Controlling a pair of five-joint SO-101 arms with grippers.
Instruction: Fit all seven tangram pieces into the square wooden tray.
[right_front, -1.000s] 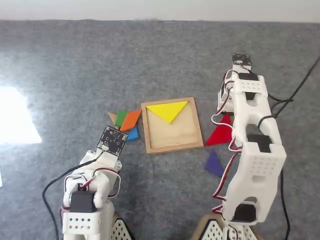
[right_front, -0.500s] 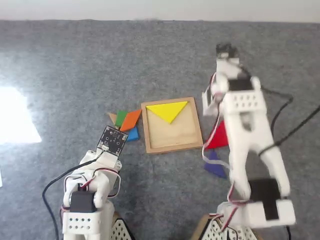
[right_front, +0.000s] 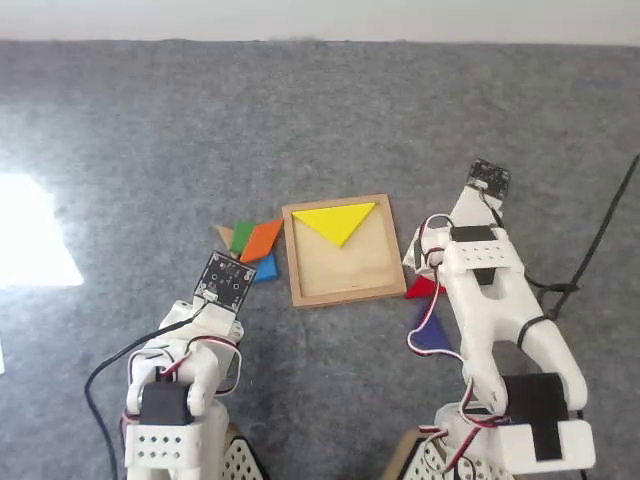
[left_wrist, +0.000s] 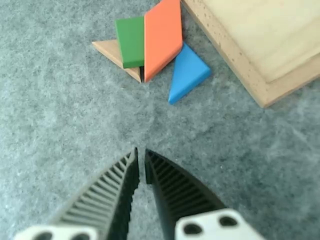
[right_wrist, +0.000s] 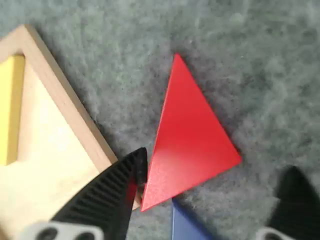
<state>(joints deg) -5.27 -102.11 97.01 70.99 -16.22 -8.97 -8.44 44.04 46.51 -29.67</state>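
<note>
R claw (right_wrist: 217, 164) spread astride red tri (right_wrist: 187, 142); closing this near tray (right_wrist: 65, 102) rim could snag, skew tri. L claw (left_wrist: 140, 159) pressed together.

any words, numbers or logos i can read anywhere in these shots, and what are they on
None can be read.
The wooden tray, yellow triangle, red triangle, orange piece, green piece and blue piece are plain, with no print.
The left arm's circuit board and the right arm's circuit board carry tiny marks, too small to read.
</note>
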